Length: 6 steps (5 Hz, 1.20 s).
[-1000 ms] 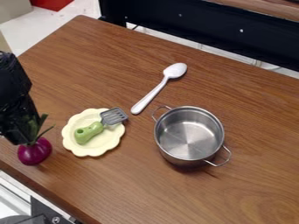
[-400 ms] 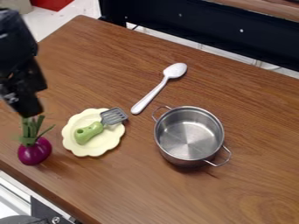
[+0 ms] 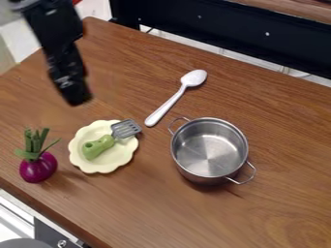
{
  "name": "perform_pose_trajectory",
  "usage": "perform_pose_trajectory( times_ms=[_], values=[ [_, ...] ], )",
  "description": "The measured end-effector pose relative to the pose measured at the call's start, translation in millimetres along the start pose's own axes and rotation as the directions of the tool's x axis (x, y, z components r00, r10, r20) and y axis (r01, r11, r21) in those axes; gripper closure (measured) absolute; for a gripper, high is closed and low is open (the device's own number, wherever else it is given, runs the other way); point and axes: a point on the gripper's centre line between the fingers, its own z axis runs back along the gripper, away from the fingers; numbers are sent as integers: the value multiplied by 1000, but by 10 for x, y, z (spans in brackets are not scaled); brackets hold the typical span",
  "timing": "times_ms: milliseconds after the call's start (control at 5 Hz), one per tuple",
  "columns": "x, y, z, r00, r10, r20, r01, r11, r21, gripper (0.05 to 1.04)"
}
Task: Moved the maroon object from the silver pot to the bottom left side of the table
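Observation:
The gripper (image 3: 77,99) hangs above the left part of the table, up and to the right of the maroon onion and apart from it. That onion (image 3: 38,167), with green stalks pointing up, rests on the wood near the table's lower left edge. To the right of centre stands the silver pot (image 3: 208,148), its shiny inside bare.
Just right of the onion lies a pale yellow scalloped plate (image 3: 103,164) holding a green-handled spatula (image 3: 98,147). A white spoon (image 3: 171,100) lies between plate and pot. The brown table (image 3: 278,213) meets a black rail (image 3: 226,34) at the back.
The gripper has left the onion's stalks and moved up and to the right. The onion has stayed in place, its stalks now uncovered.

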Motion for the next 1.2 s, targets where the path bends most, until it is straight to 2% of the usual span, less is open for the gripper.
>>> perform_pose_trajectory(
  times_ms=[200,800,1000,1200],
  values=[
    [228,10,-110,999,-1,32,0,1000,19,85],
    [630,52,-374,1000,10,0,-10,1000,-4,85],
    [780,139,-425,999,32,5,-32,999,22,85],
    [937,300,-521,995,99,-3,-98,993,73,85]
  ],
)
